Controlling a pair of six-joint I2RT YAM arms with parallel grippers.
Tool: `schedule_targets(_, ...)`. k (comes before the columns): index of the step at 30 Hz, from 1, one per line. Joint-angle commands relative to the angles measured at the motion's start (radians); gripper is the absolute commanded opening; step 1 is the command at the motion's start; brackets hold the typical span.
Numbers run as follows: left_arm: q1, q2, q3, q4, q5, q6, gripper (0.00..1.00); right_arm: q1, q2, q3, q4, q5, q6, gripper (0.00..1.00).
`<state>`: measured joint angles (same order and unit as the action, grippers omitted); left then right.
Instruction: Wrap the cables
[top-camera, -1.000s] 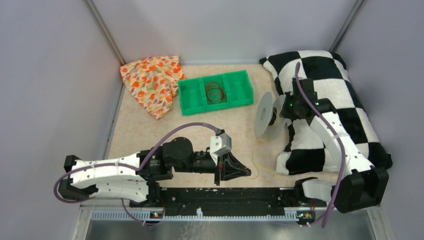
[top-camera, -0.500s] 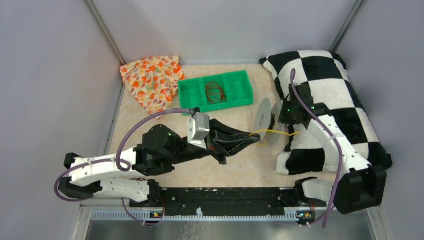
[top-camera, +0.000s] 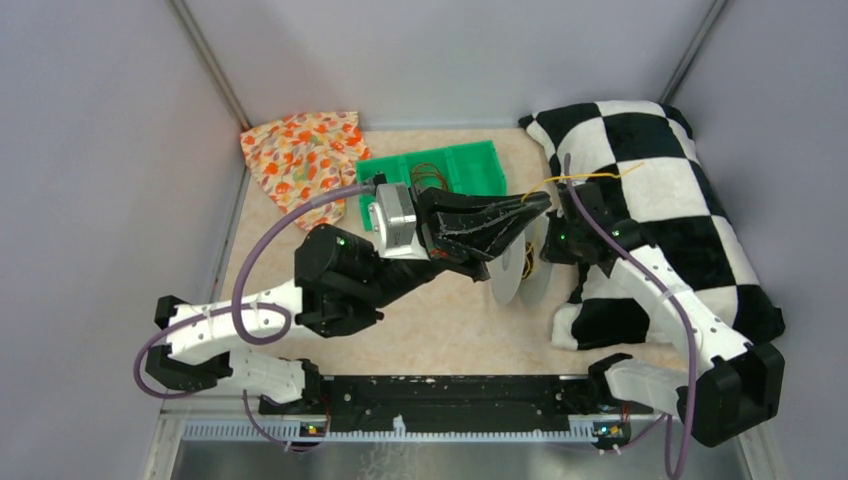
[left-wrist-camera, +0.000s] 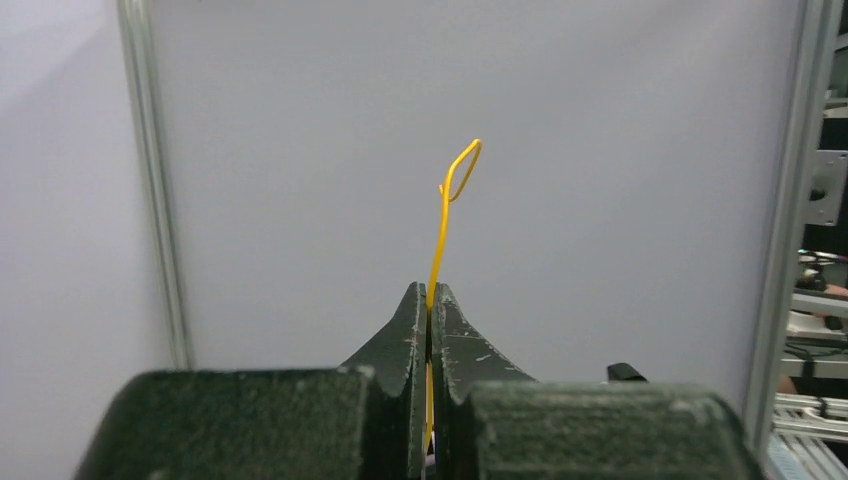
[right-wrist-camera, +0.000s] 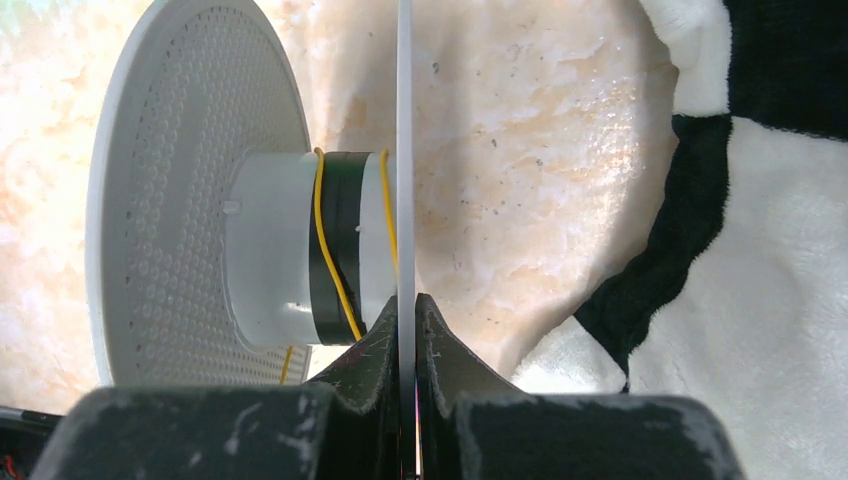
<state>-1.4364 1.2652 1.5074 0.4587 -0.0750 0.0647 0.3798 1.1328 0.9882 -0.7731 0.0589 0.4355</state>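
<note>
Shells: white plastic, peppered with small holes
Joints: black, rounded, tiny green lights
Cords: thick, purple
Jaws: dark, scuffed

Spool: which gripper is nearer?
Right. The right gripper is shut on the spool flange; the left gripper pinches the wire, off the spool.

Left end effector spans mid-table beside green tray; checkered pillow blocks right side; near-centre table offers open passage.
</note>
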Motion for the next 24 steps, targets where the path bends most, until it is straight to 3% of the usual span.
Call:
schedule_targets(1,0.043,0.044,0.04,0.107,-0.051,0.079,0.0,0.042,-0.038,0.014,0.013,-0.003,0.041,0.0)
schedule_targets(7,0.253,0.134,0.102,0.082,0.014,-0.061,0.0,0.104,-0.045,0.017,-0.022,0.025,0.061,0.0)
schedule_targets(24,0.644,0.372,0.235,0.051,0.019,-0.216,0.0,0.158,-0.162,-0.033,-0.124,0.005,0.082,0.0)
